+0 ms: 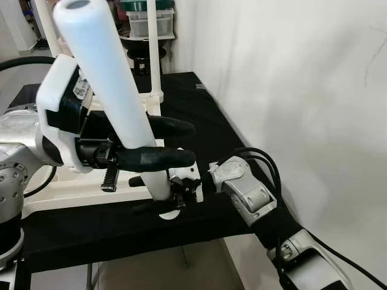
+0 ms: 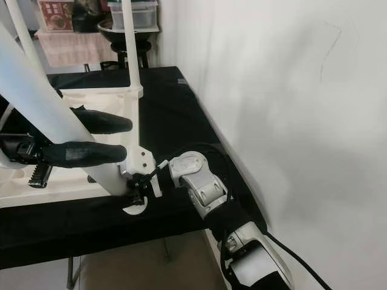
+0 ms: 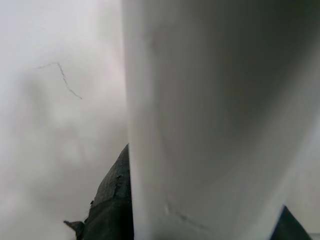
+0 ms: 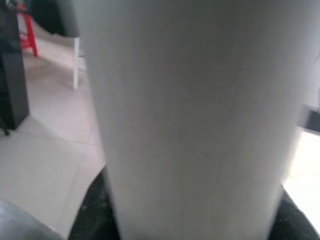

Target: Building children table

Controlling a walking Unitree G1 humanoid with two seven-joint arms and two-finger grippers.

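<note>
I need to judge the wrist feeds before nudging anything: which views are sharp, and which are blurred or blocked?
Left and right eye views are sharp and evenly lit: the left gripper clamps the white table leg. In the left wrist view the leg is soft and shaded, too close to focus. The right wrist view is blurred the same way; the right gripper holds the leg's base.

Table leg leans from top left down to centre frame, left gripper around its middle. Right gripper sits at its foot, tabletop lying lower left
</note>
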